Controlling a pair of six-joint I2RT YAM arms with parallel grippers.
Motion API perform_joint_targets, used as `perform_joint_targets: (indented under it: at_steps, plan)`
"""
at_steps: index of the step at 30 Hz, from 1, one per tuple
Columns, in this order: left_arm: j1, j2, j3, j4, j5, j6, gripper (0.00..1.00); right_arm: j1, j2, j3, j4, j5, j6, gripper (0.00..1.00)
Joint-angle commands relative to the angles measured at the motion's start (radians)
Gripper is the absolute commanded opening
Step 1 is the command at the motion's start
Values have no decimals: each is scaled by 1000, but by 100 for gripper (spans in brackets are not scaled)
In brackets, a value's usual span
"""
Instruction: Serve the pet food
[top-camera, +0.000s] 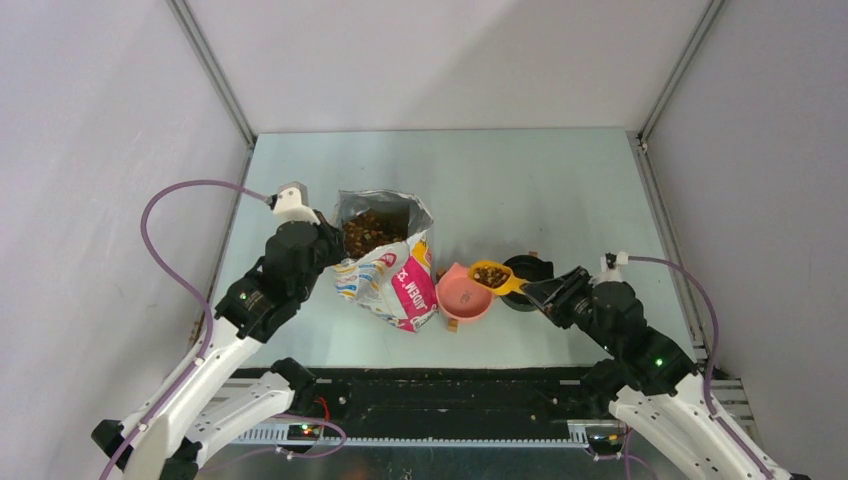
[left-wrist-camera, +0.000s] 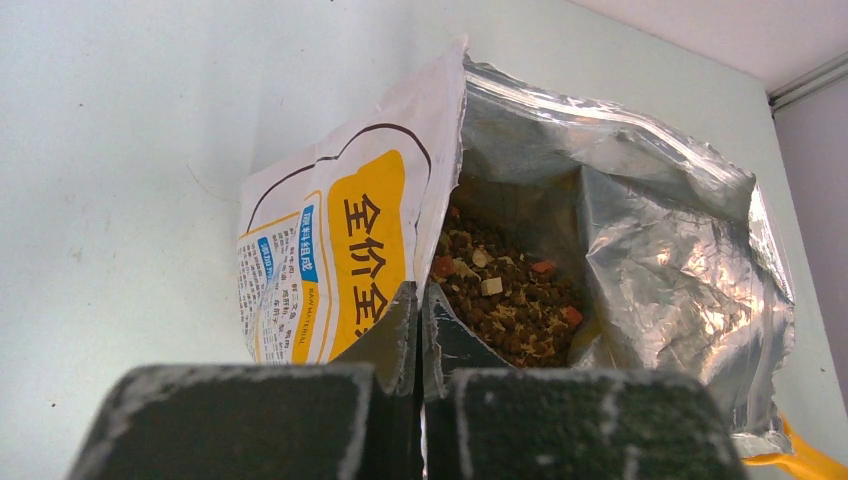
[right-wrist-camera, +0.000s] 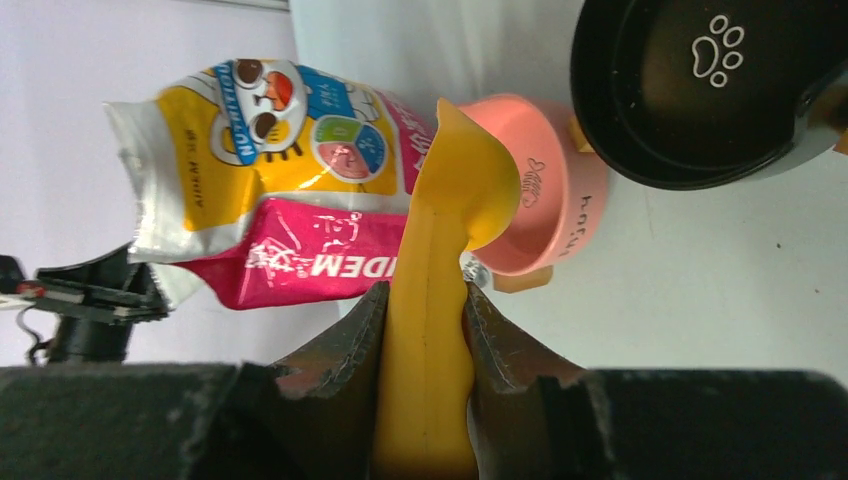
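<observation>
The pet food (top-camera: 372, 230) fills the open bag (top-camera: 400, 290), which stands left of centre; the kibble also shows in the left wrist view (left-wrist-camera: 505, 295). My left gripper (top-camera: 328, 243) is shut on the bag's left mouth edge (left-wrist-camera: 421, 310). My right gripper (top-camera: 535, 290) is shut on the handle of a yellow scoop (right-wrist-camera: 430, 290). The scoop (top-camera: 512, 288) carries kibble (top-camera: 491, 275) and hangs over the right rim of a pink bowl (top-camera: 460, 297). The pink bowl's inside looks bare. A black bowl (top-camera: 530, 270) stands just right of it.
In the right wrist view the pink bowl (right-wrist-camera: 560, 200) and the black bowl with a paw print (right-wrist-camera: 700, 90) stand side by side, with the bag (right-wrist-camera: 290, 190) to their left. Grey walls close in the table (top-camera: 540, 190) on three sides.
</observation>
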Motion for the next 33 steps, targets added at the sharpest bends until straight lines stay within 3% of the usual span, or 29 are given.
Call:
perform_joint_targets:
  at_steps: [1, 8, 33]
  plan:
    - [-6, -15, 1, 60, 23, 0, 0, -6, 67, 7, 35, -41, -41, 0]
    - [-7, -6, 7, 53, 19, 5, 0, -6, 180, 54, -5, -26, -123, 0]
    - [-7, -2, 12, 50, 20, 10, 0, -6, 349, 230, -36, -96, -432, 0]
